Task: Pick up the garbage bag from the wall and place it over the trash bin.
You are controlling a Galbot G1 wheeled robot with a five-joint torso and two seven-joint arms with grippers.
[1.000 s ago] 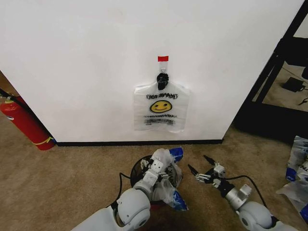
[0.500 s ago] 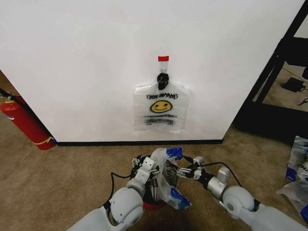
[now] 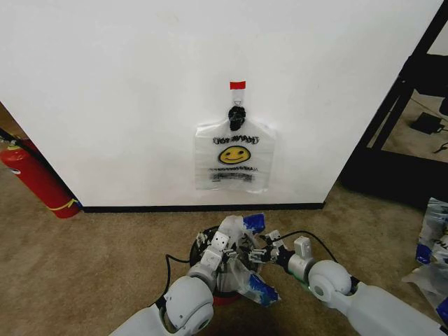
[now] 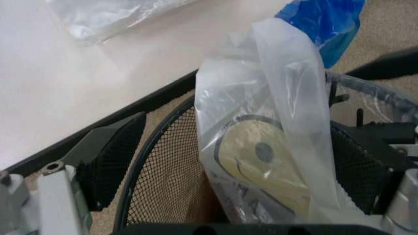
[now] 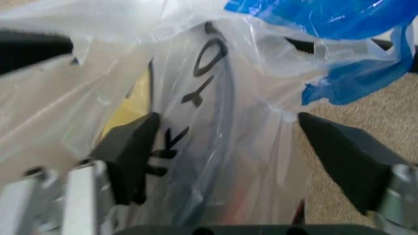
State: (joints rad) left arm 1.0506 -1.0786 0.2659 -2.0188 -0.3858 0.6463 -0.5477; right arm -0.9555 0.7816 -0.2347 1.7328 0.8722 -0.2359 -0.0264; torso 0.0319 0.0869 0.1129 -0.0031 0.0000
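Low centre frame, right gripper (image 3: 257, 253) gaped around the garbage bag (image 3: 246, 280) to spread it over the trash bin (image 3: 199, 246); left gripper (image 3: 210, 243) open, not holding anything.

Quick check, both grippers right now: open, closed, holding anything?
Left gripper: at the trash bin rim beside the garbage bag; open, not holding anything.
Right gripper: open, fingers spread either side of the bag over the bin, not clamped.

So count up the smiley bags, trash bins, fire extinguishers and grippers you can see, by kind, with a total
Smiley bags: 2, one on the wall hook, the garbage bag at the bin
Trash bin: 1
Fire extinguisher: 1
Grippers: 2, left gripper, right gripper
Total: 6
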